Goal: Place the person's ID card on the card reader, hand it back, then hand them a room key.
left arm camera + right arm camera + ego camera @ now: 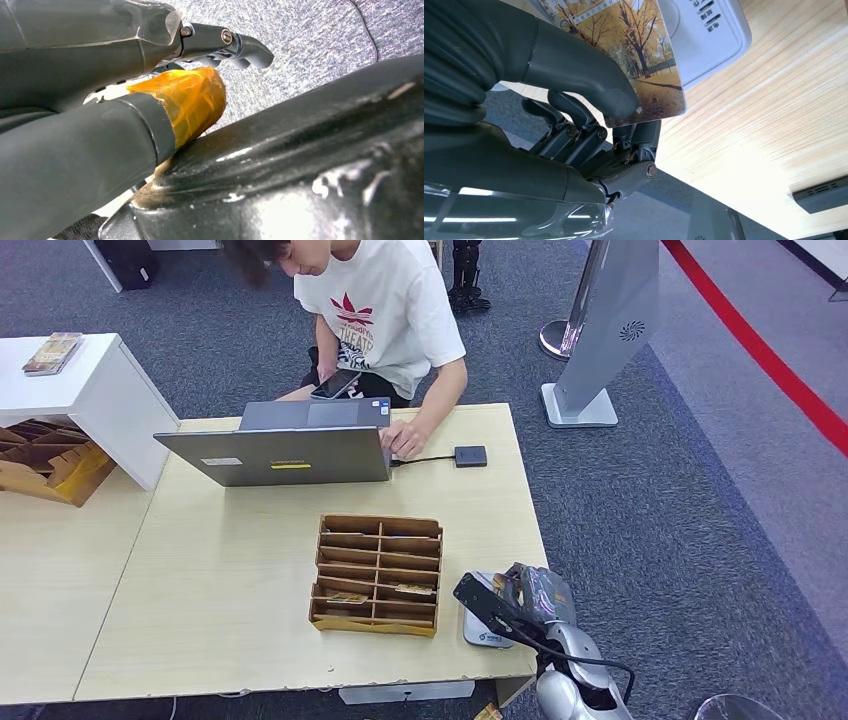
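My right hand (532, 594) hangs over the table's near right corner and pinches the ID card (644, 55), a card printed with yellow autumn trees, between thumb (589, 75) and fingers. The card lies flat just over the white card reader (714, 35) (482, 628), which sits on the table under the hand; whether card and reader touch I cannot tell. A wooden organizer (377, 575) holds room key cards in its front slots. The person (380, 310) sits across the table, one hand (405, 438) resting by the laptop. My left hand (125, 85) hangs beside my body, fingers (240, 47) apart, holding nothing.
An open grey laptop (290, 445) stands at the far side of the light wooden table (220, 570), with a small black box (470, 456) cabled to it. A white cabinet (80, 390) and cardboard box (50, 460) stand at left. A grey sign stand (600, 330) rises at far right.
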{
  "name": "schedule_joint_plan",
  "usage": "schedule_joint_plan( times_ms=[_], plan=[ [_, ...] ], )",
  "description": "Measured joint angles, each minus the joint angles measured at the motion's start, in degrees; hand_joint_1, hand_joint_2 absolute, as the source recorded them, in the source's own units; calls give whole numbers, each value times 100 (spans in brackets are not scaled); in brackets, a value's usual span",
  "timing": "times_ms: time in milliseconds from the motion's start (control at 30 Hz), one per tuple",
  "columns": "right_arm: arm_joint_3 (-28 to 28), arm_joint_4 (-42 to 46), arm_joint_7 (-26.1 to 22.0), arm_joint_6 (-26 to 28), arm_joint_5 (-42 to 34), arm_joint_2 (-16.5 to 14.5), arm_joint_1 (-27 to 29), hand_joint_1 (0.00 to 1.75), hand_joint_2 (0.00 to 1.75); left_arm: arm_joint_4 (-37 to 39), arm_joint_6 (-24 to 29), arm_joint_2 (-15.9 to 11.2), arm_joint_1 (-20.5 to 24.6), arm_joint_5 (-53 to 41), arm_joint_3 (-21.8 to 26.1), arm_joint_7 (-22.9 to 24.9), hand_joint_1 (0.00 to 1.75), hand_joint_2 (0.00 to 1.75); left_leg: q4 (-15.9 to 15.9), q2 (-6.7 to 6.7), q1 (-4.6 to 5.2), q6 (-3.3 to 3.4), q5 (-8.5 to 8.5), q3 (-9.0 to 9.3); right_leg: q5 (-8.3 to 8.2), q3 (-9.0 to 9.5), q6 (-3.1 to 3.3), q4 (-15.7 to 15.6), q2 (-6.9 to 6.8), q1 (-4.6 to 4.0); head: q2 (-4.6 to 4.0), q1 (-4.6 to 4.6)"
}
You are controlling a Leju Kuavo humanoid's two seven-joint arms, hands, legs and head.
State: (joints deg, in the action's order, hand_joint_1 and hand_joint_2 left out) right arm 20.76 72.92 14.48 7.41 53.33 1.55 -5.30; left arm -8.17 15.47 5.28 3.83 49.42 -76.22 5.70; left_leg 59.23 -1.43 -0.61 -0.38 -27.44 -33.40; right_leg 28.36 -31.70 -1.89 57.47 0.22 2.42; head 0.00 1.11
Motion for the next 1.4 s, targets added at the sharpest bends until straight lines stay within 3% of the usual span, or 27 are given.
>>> schedule_joint_plan(
  times_ms=[1067,1400],
  plan=[
    [-21,24,-22,44,37,-7,16,175,175,0,0,-2,0,11,0,-3,0,0,0,0,0,0,0,3,0,1,0,0,0,0,0,0],
    [-44,1108,-92,483,649,-7,232,175,175,14,0,2,-10,92,0,-71,0,0,0,0,0,0,0,-2,0,-3,0,0,1,0,0,0]
  ],
)
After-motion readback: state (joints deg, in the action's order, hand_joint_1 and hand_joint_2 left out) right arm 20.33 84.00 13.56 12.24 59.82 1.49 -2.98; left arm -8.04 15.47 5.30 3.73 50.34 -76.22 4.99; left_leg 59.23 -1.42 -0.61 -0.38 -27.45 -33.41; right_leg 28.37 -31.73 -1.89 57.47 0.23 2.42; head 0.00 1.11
